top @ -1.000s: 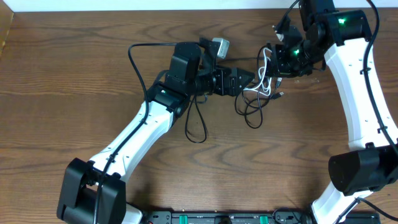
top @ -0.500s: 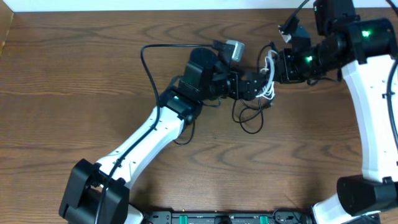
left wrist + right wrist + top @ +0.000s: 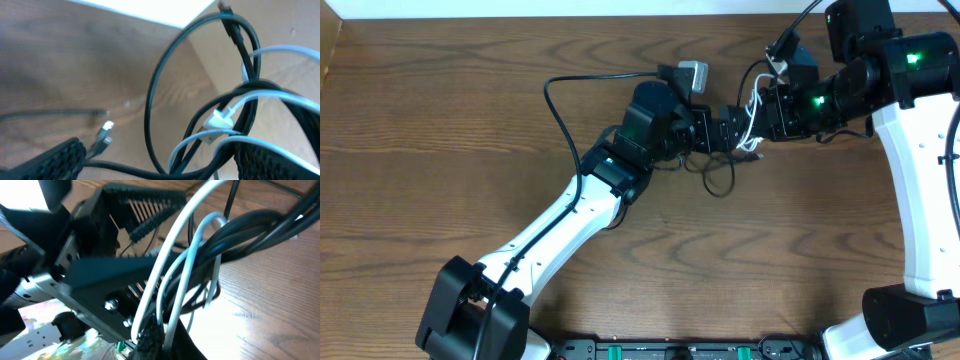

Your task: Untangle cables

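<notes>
The cables form one bundle in the air at the table's back right: a white cord (image 3: pixel 752 105) looped among thin black ones, with a black loop (image 3: pixel 718 180) hanging down to the wood. My right gripper (image 3: pixel 767 112) is shut on the bundle; in its wrist view its jaws (image 3: pixel 155 336) pinch white and black strands. My left gripper (image 3: pixel 738 130) faces it, open wide. In the left wrist view the black loops (image 3: pixel 165 100) and a white plug (image 3: pixel 216 120) hang between its fingers (image 3: pixel 55 160), with the gripper (image 3: pixel 160 162) astride them.
The left arm's own thick black cable (image 3: pixel 560 100) arcs over the table behind its forearm. A black mounting rail (image 3: pixel 670 350) runs along the front edge. The wall edge (image 3: pixel 570 8) lies just behind both grippers.
The left arm has swung right and toward the back until its open fingers straddle the bundle. The right gripper has risen a little, and the hanging black loops are drawn up shorter.
</notes>
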